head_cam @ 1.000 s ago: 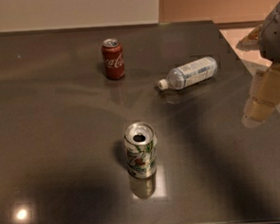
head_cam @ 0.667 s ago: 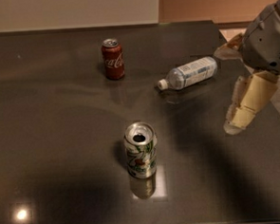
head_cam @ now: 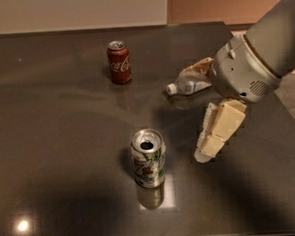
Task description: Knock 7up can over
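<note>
The 7up can (head_cam: pixel 149 158), silver-white with green leafy markings and a red spot, stands upright on the dark table (head_cam: pixel 54 145) in the front middle. Its open top faces up. My gripper (head_cam: pixel 209 149) hangs from the grey arm (head_cam: pixel 256 58) that comes in from the upper right. Its cream-coloured tips point down and left, to the right of the can and a short gap away from it, not touching it.
A red Coca-Cola can (head_cam: pixel 119 61) stands upright at the back middle. A clear plastic bottle (head_cam: pixel 188 82) lies on its side at the back right, partly hidden behind my arm. The table's right edge runs just beyond the arm.
My arm and gripper have moved left and lower, from the table's right edge toward the 7up can. The cans and the bottle have not moved.
</note>
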`<control>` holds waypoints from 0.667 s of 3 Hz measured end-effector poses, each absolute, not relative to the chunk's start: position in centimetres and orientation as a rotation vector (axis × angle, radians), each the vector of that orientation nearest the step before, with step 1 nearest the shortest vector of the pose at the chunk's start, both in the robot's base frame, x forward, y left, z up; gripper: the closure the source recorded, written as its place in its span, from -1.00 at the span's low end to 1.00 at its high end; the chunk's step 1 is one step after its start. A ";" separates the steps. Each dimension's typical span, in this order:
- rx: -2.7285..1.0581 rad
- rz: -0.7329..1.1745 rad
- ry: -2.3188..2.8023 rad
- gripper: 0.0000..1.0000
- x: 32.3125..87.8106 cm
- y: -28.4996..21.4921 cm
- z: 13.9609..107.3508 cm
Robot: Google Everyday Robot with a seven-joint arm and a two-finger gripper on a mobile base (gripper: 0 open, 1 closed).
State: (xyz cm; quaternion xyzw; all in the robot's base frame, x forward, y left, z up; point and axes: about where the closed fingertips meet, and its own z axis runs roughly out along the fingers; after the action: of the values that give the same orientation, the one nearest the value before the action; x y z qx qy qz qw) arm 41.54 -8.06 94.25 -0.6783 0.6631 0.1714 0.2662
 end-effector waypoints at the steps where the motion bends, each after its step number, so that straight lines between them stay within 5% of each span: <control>1: -1.868 0.551 1.681 -1.00 40.4 -4.5 92.8; 2: -1.901 0.613 1.611 -1.00 39.3 -1.8 91.3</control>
State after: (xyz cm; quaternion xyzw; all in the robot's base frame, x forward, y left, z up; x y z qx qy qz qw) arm 39.29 -1.78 91.27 -0.7104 0.6021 0.2291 0.2835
